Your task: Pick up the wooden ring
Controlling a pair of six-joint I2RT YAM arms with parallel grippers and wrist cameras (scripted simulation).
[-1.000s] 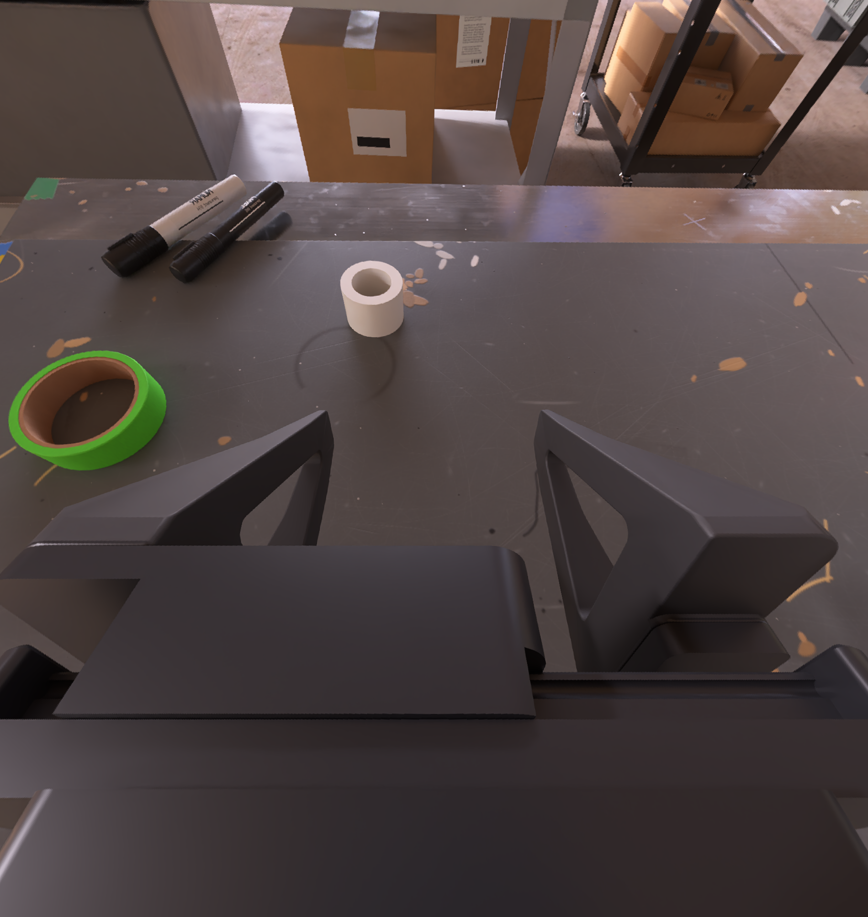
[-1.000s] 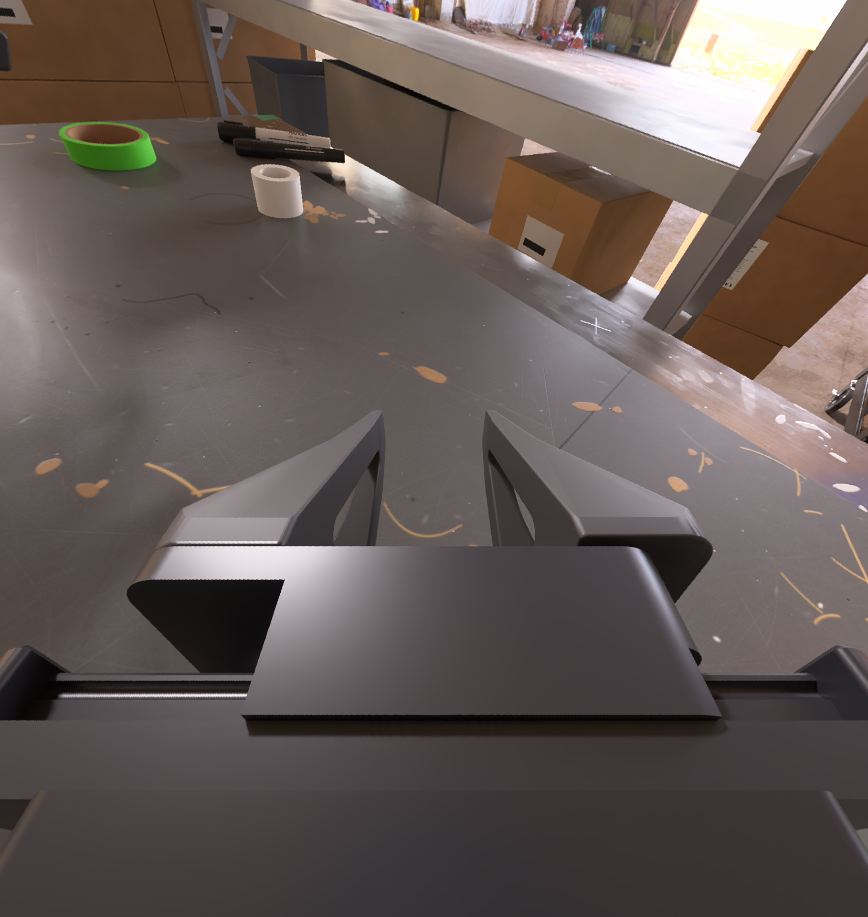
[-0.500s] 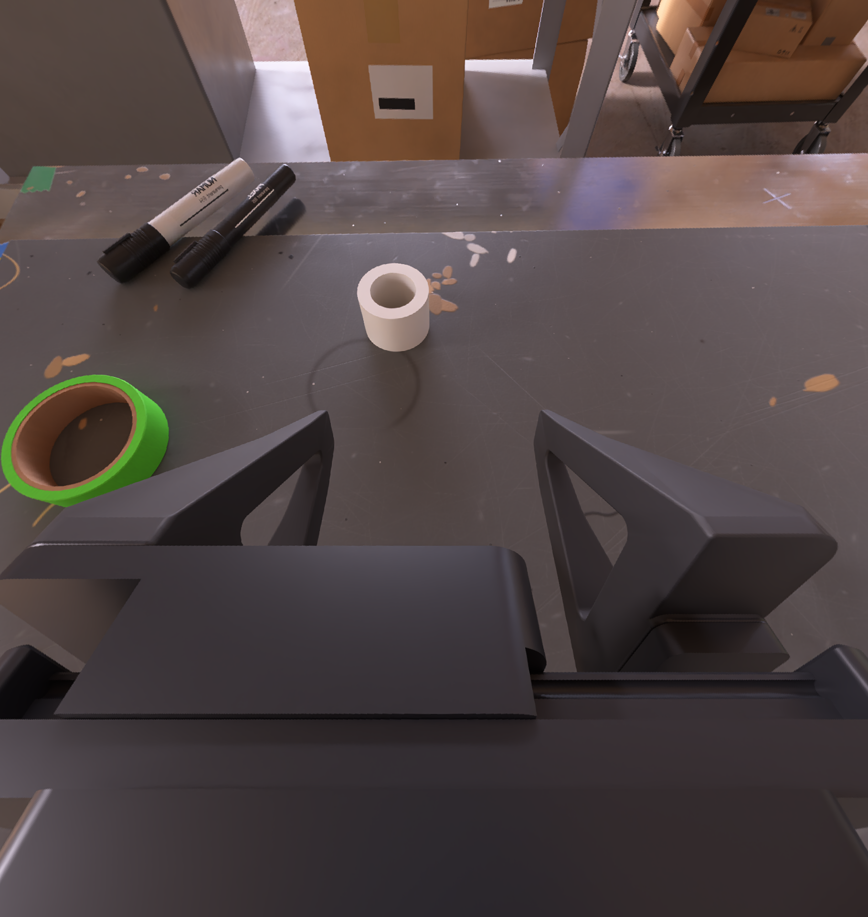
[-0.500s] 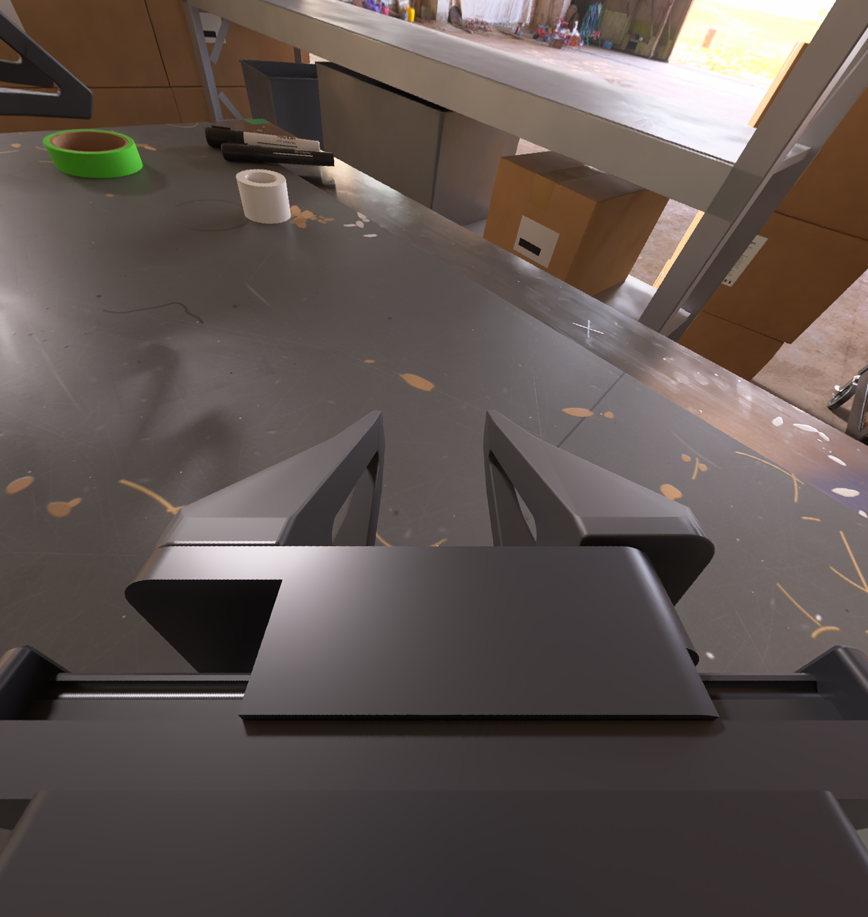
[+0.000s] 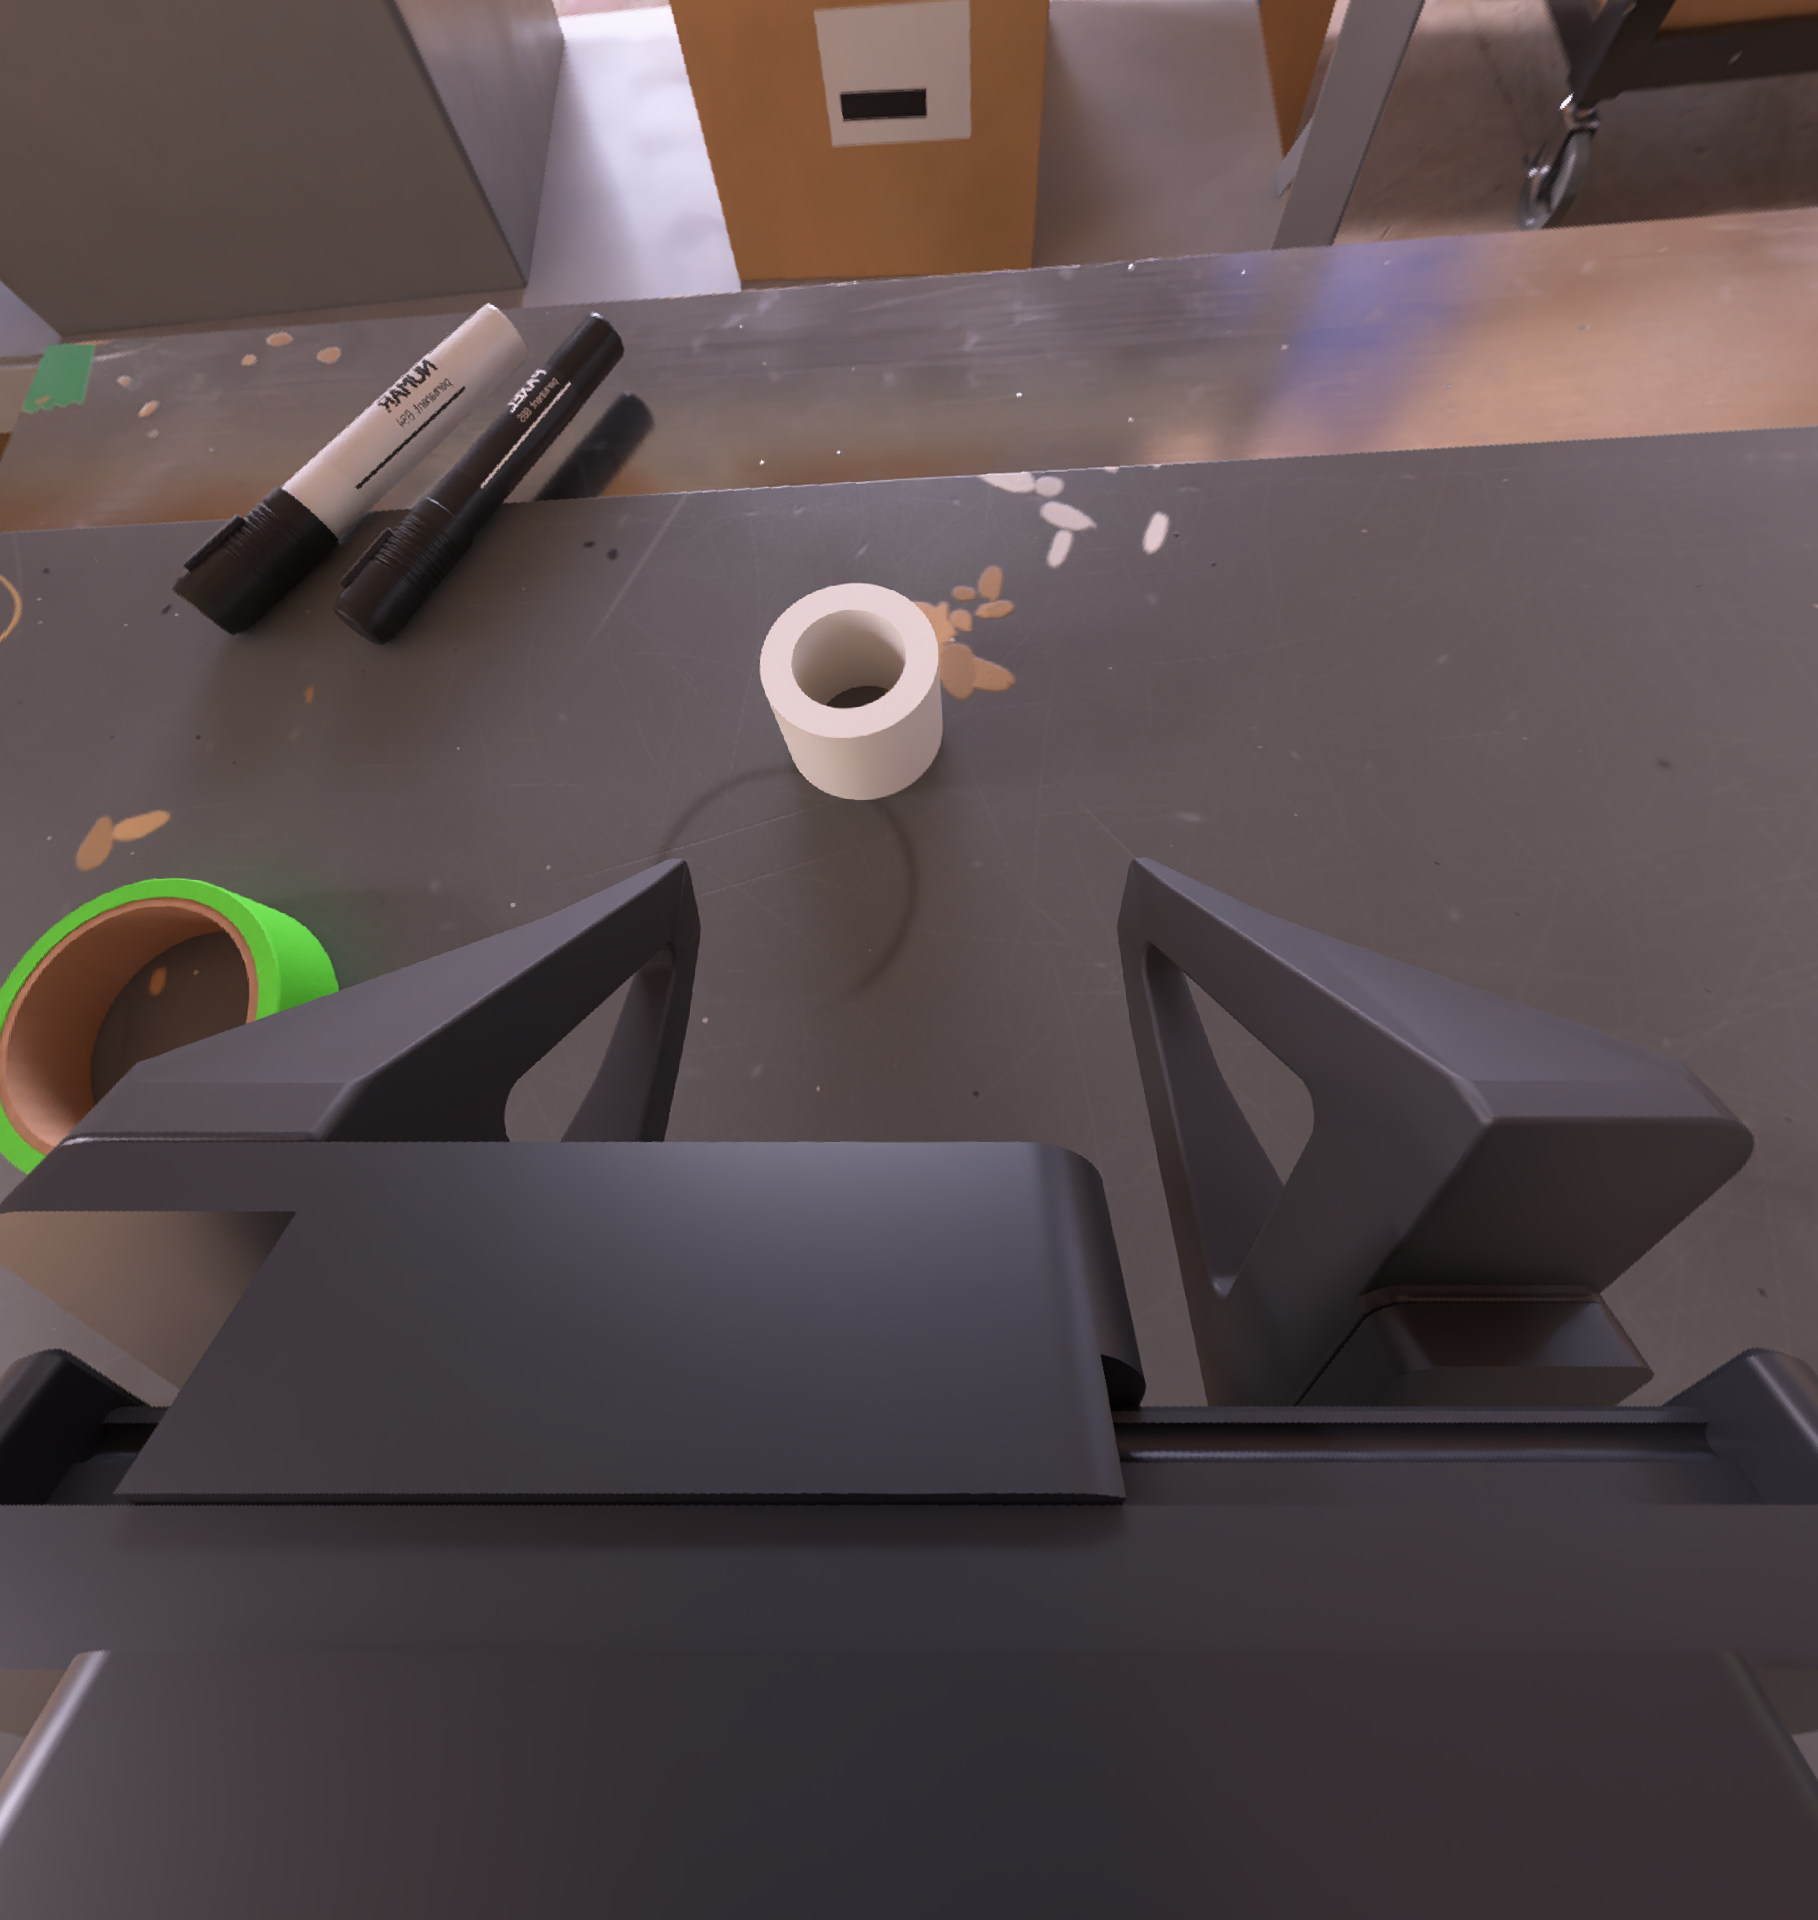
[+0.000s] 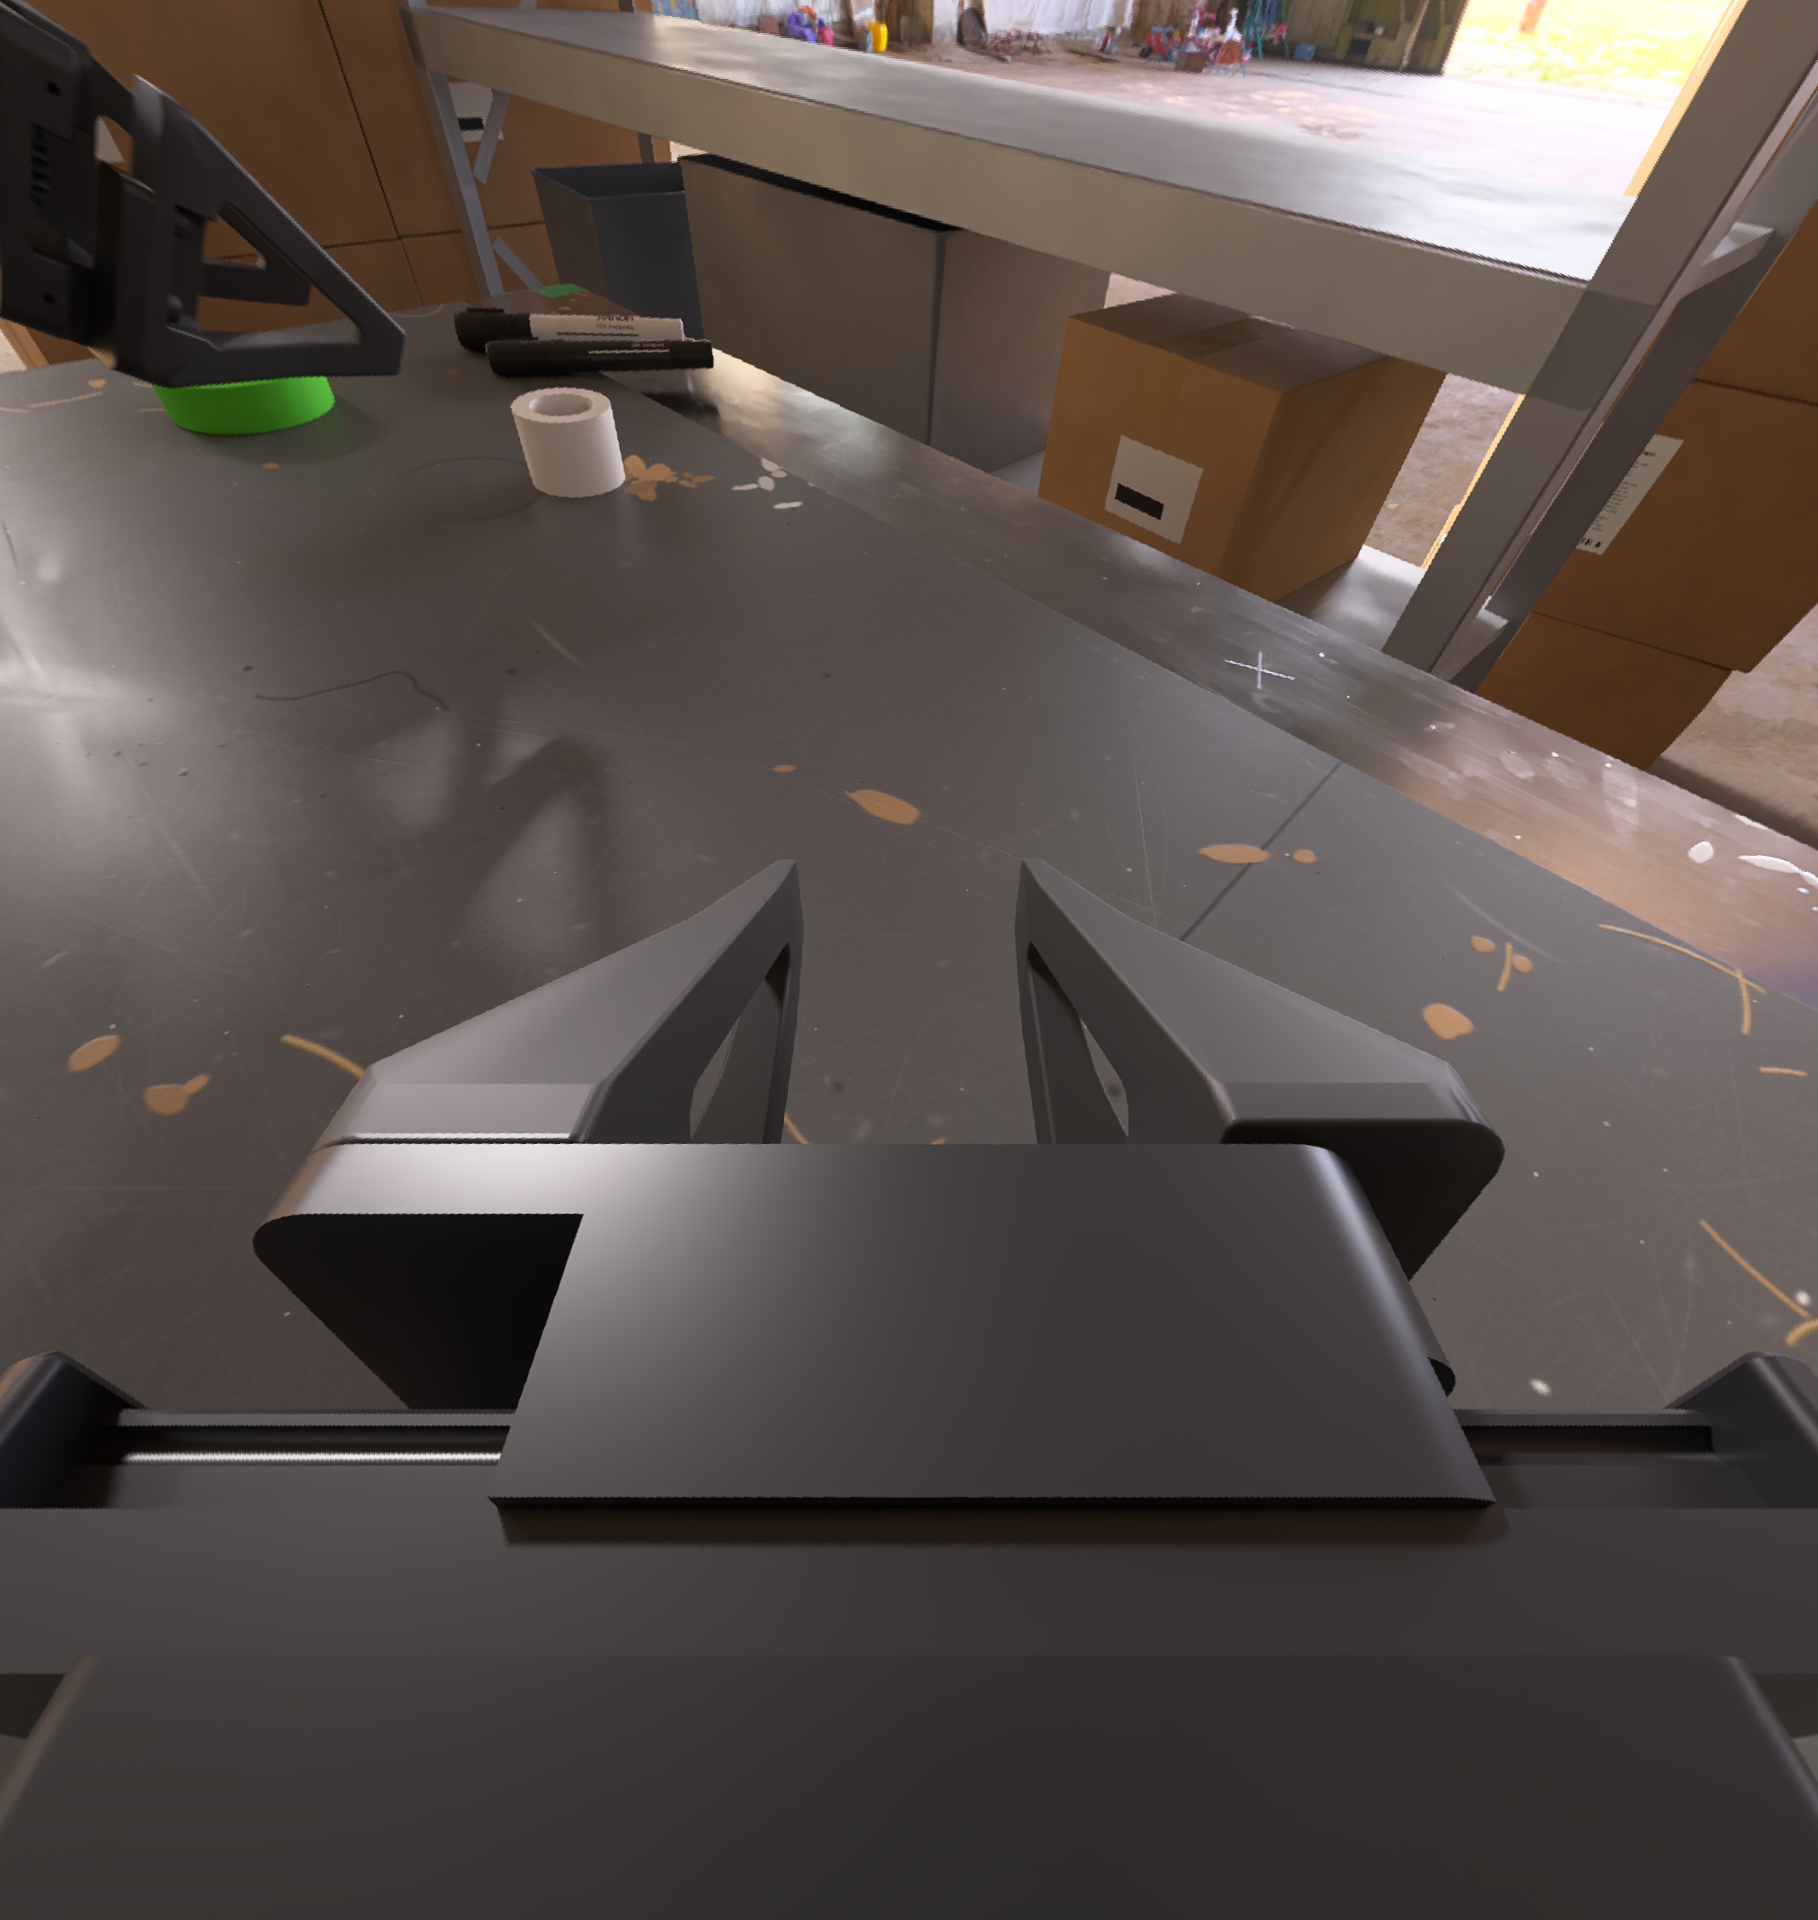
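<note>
Looking for the wooden ring (image 5: pixel 851 691), I find it standing on end on the counter (image 5: pixel 1404 727), bore pointing straight up, pale and short-walled. From my left end effector (image 5: pixel 907 883) it lies at about 12 o'clock, a touch toward 11, near and dead ahead of the gap between the fingers. Those fingers stand wide apart with nothing between them, wider than the ring's outer wall, so I judge a forward-and-down reach would straddle it. My right end effector (image 6: pixel 910 883) is well apart from the ring, which sits far off at its 11 o'clock; its fingers are parted only narrowly and hold nothing. The left arm is plainly the nearer one.

At the ring's 10 o'clock lie two markers (image 5: pixel 417 468) side by side, and at its 8 o'clock a green tape roll (image 5: pixel 157 997), partly hidden behind my left finger.

Only the left wrist view shows down the bore to the counter. Only the right wrist view shows the left end effector hanging above the counter over the tape.
</note>
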